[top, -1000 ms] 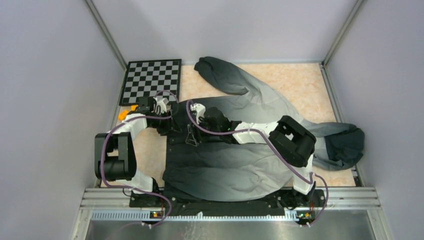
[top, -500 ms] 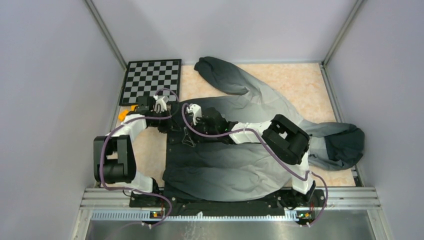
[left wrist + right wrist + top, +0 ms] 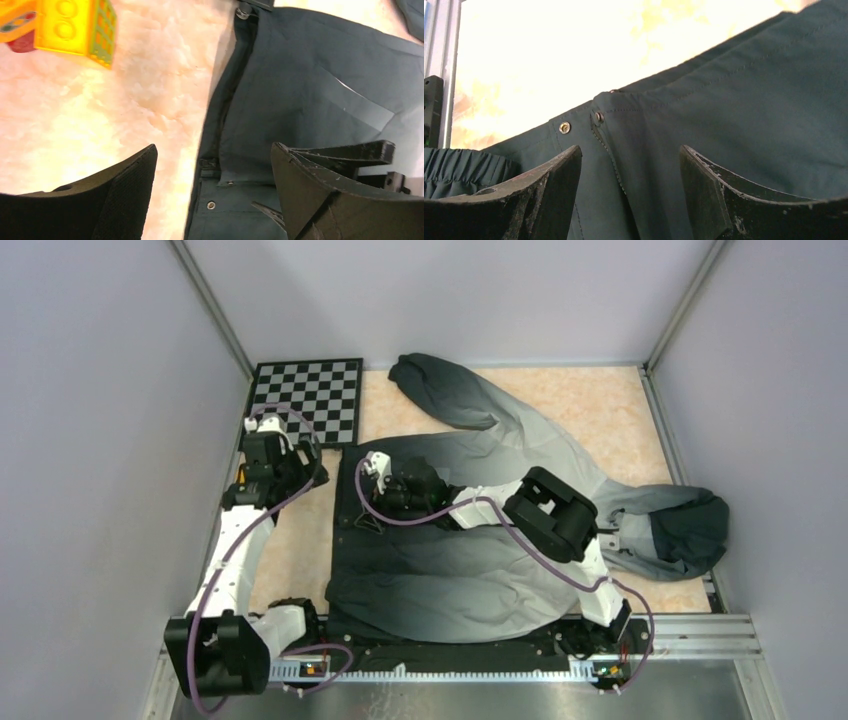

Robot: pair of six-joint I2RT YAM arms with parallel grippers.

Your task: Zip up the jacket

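The jacket [image 3: 470, 560] lies flat on the table with its dark hem to the left and its hood [image 3: 690, 530] to the right. My right gripper [image 3: 365, 502] hovers open over the hem; in the right wrist view its jaws [image 3: 630, 148] straddle the line of zipper teeth [image 3: 611, 155] below two metal snaps, holding nothing. My left gripper [image 3: 290, 465] stands open just left of the jacket. Its wrist view shows the jaws [image 3: 214, 147] wide apart over the hem edge and the zipper [image 3: 220, 100], empty.
A checkerboard [image 3: 305, 400] lies at the back left corner. A yellow and orange toy block [image 3: 75, 25] sits on the table beside the left gripper. One sleeve [image 3: 450, 390] stretches toward the back wall. Metal rails border the table.
The left gripper closed at the hem, then opened and pulled back left off the jacket, its elbow dropping toward the base. The right gripper slid slightly left along the hem.
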